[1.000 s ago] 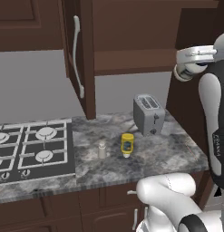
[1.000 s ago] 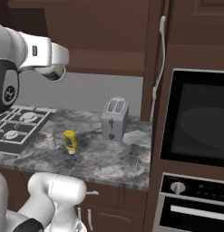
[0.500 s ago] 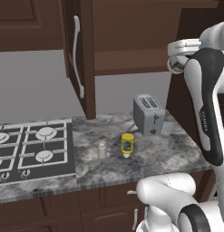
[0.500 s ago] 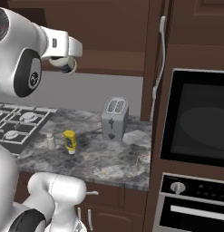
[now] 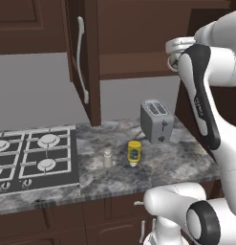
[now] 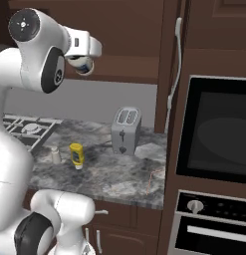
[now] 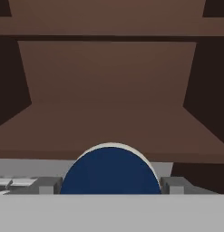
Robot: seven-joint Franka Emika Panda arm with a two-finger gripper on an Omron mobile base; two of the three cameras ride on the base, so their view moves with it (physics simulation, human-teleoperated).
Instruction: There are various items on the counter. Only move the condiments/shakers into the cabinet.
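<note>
My gripper (image 7: pixel 111 186) is shut on the white jar (image 7: pixel 111 165), whose dark blue lid sits between the grey fingers (image 7: pixel 44 185). It is held high in front of the open cabinet, facing the plain brown shelf (image 7: pixel 109 127). From the right base the gripper (image 6: pixel 83 63) and the jar (image 6: pixel 85 66) hang just above the cabinet's bottom edge. The slim yellow bottle (image 5: pixel 134 152) (image 6: pixel 76 155) and the small grey shaker (image 5: pixel 107 158) (image 6: pixel 56 155) stand side by side on the speckled counter (image 5: pixel 157 167).
The grey toaster (image 5: pixel 156 121) (image 6: pixel 126 130) stands at the back of the counter. The cabinet door (image 5: pixel 86 62) hangs open with its long silver handle (image 5: pixel 80 57). A black stovetop (image 5: pixel 33 158) lies to the left and a wall oven (image 6: pixel 214 129) to the right.
The arm has swung the jar toward the cabinet opening, leftward in the left base view and rightward in the right base view. The grip is unchanged; the counter items have not moved.
</note>
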